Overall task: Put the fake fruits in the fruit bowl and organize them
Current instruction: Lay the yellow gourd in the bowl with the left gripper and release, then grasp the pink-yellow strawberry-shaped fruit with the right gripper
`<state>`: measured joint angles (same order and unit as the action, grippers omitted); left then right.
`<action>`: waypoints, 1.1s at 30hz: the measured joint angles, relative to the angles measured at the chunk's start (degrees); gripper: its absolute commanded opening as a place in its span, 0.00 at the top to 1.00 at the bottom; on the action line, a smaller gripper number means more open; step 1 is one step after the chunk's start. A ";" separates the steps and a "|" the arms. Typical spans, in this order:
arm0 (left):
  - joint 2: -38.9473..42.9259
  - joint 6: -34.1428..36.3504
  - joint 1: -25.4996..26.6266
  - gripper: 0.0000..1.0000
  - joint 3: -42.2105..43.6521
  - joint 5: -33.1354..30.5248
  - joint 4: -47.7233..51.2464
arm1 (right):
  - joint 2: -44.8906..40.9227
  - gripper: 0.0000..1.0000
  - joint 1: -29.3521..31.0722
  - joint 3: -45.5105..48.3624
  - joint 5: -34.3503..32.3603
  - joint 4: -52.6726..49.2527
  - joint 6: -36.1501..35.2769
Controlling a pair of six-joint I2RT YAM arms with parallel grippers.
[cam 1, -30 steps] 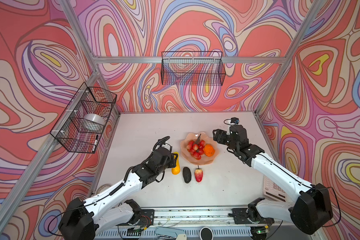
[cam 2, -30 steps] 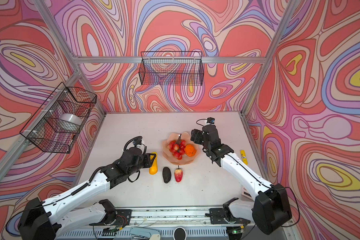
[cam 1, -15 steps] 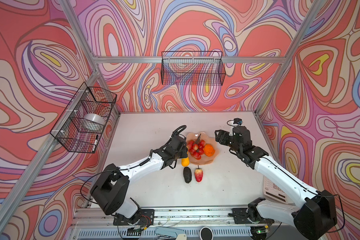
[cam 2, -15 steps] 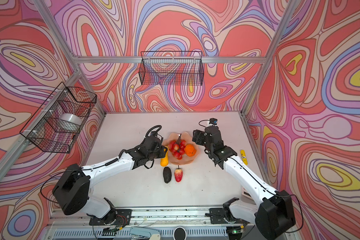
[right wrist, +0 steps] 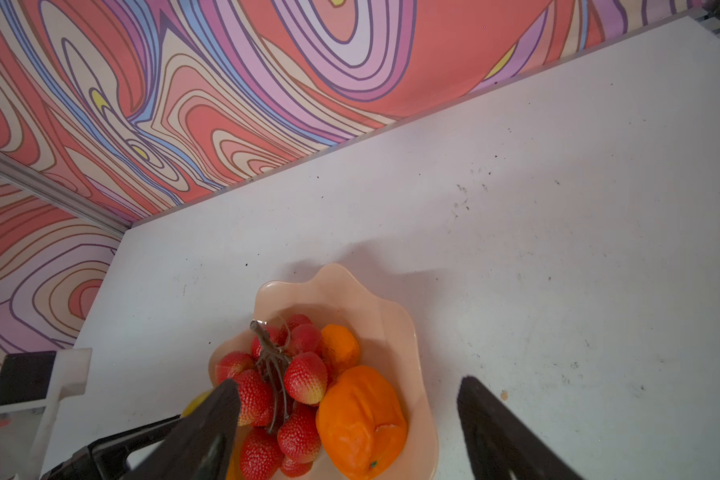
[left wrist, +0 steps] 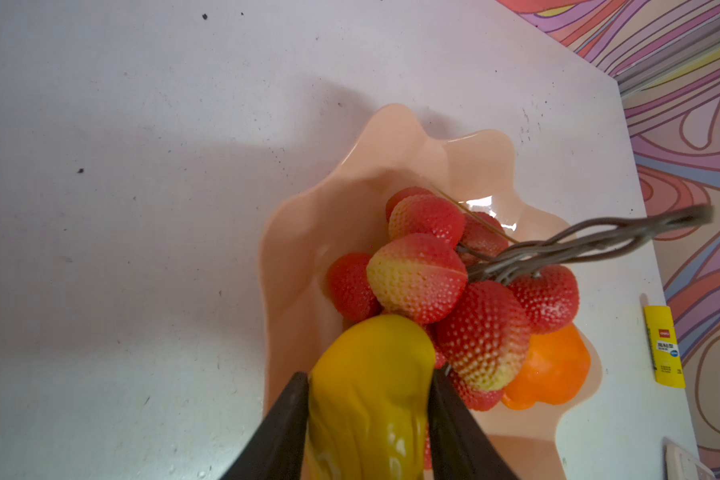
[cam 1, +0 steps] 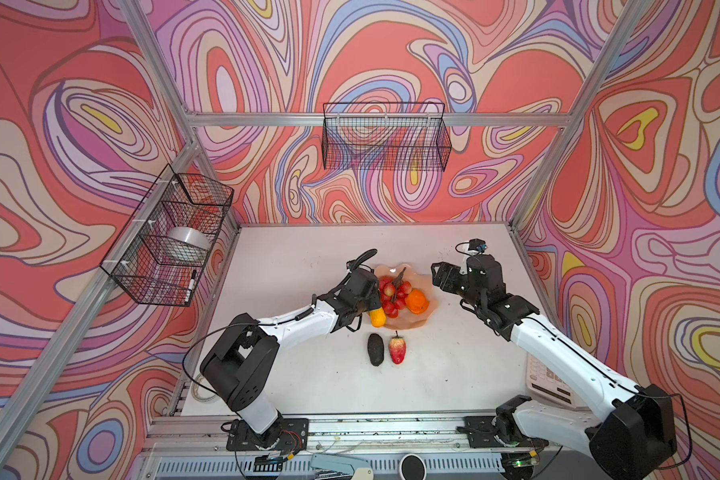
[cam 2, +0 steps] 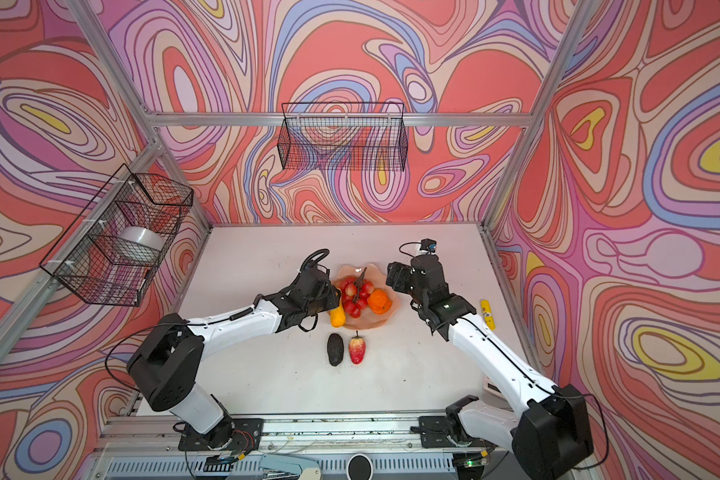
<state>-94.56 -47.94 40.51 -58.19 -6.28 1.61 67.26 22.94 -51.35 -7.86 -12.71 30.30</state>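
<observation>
Right now we hold the yellow-orange oblong [left wrist: 366, 386] over the fruit bowl's [left wrist: 391, 137] rim, just beside the red berry bunch [left wrist: 416, 276], pinched in our left gripper [left wrist: 368, 374]. Our right gripper [right wrist: 348, 384] hovers spread wide beside the bowl. The blackish oval [cam 1: 375, 349] and the strawberry-like fruit [cam 1: 396, 350] lie on the table [cam 1: 308, 257].

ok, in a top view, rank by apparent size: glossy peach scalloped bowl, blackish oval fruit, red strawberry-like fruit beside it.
1. Glossy peach scalloped bowl, clearly largest.
2. Blackish oval fruit and red strawberry-like fruit: near-equal, too close to rank.
</observation>
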 measured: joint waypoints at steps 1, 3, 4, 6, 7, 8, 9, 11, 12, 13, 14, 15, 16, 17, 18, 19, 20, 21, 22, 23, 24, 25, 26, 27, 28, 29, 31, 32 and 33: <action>-0.20 -0.28 0.00 0.31 -0.35 0.02 -0.17 | 0.00 0.15 0.00 0.00 0.24 -0.24 0.00; -0.24 -0.57 0.00 0.26 -0.55 -0.02 -0.57 | 0.00 0.17 0.00 0.00 0.94 -1.03 -0.15; -0.24 -0.70 0.00 0.26 -0.55 -0.07 -1.03 | 0.00 0.18 -0.02 0.00 1.70 -1.57 -0.44; 0.09 -0.76 0.00 0.23 -0.39 -0.46 -1.53 | 0.00 0.19 0.00 0.00 3.69 -2.95 -0.72; 0.74 -0.74 0.00 0.22 0.02 -0.98 -1.99 | 0.00 0.19 0.22 -0.02 4.81 -4.00 -0.85; 1.57 -0.72 0.00 0.21 0.50 -1.46 -2.29 | 0.00 0.19 0.63 -0.02 5.55 -5.11 -0.92; 3.04 -0.61 0.00 0.20 1.22 -2.34 -2.67 | 0.00 0.19 1.38 0.00 6.08 -6.60 -1.07; 6.75 -0.04 0.00 0.19 2.82 -4.57 -3.21 | -0.11 0.19 4.33 0.04 6.40 -9.64 -1.16; 9.29 0.37 0.00 0.18 3.76 -6.19 -3.54 | -0.33 0.19 6.43 0.26 6.71 -10.82 -1.01; 11.72 0.83 0.00 0.18 4.68 -7.80 -3.96 | -0.68 0.19 8.63 0.76 7.04 -11.80 -0.68; 14.32 1.36 0.00 0.17 5.70 -9.51 -4.50 | -1.01 0.19 10.73 1.44 7.34 -12.48 -0.17; 17.16 1.92 0.00 0.16 6.91 -11.37 -5.05 | -1.27 0.19 13.07 2.43 7.72 -12.98 0.59; 20.11 2.60 -0.07 0.15 8.28 -13.25 -5.88 | -1.36 0.19 15.32 3.50 8.02 -13.53 1.60; 22.40 3.23 -0.11 0.13 9.57 -14.67 -6.58 | -1.31 0.19 17.68 4.74 8.24 -13.73 2.73; 25.33 3.98 -0.26 0.12 11.39 -16.44 -7.13 | -1.01 0.19 19.91 5.95 8.44 -13.99 3.89; 28.11 4.68 -0.50 0.11 13.31 -18.08 -7.56 | -0.44 0.19 21.99 7.04 8.70 -14.08 5.07; 30.05 5.16 -0.83 0.11 14.82 -19.21 -7.65 | 0.35 0.19 23.69 7.80 8.90 -14.16 6.05; 32.59 5.55 -1.40 0.11 16.81 -20.55 -7.43 | 1.49 0.19 25.29 8.46 9.16 -14.12 7.08; 34.93 5.75 -2.10 0.11 18.71 -21.62 -7.04 | 2.82 0.19 26.40 8.96 9.33 -13.99 7.89; 36.70 5.75 -2.64 0.11 20.13 -22.38 -6.27 | 3.78 0.19 26.93 9.27 9.35 -13.84 8.48; 39.06 5.73 -3.34 0.11 21.86 -23.21 -5.27 | 4.70 0.19 27.19 9.46 9.31 -13.79 8.96; 41.11 5.64 -3.91 0.11 23.30 -23.87 -4.20 | 5.46 0.19 27.28 9.49 9.11 -13.66 9.33; 43.12 5.35 -4.28 0.10 24.63 -24.48 -2.99 | 6.32 0.20 27.28 9.49 8.87 -13.25 9.57; 45.40 5.03 -4.55 0.10 25.99 -25.07 -1.77 | 7.32 0.20 27.28 9.46 8.63 -12.61 9.70; 47.41 4.61 -4.61 0.11 27.19 -25.55 -0.57 | 8.26 0.20 27.30 9.42 8.48 -12.11 9.75; 49.40 4.15 -4.63 0.11 28.50 -25.99 0.26 | 9.40 0.20 27.30 9.27 8.41 -11.52 9.81; 53.18 2.97 -4.74 0.10 30.97 -26.82 2.82 | 11.65 0.21 27.30 9.14 8.37 -10.01 9.86; 54.69 2.38 -4.85 0.10 31.95 -27.12 4.13 | 12.76 0.21 27.30 9.09 8.37 -9.42 9.86; 56.19 1.70 -4.90 0.10 32.81 -27.47 5.66 | 13.79 0.22 27.30 9.01 8.37 -8.85 9.86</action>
<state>-38.37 -46.24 35.62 -25.39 -33.76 7.27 81.06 50.24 -42.35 0.51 -21.56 40.16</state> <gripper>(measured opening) 0.896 0.792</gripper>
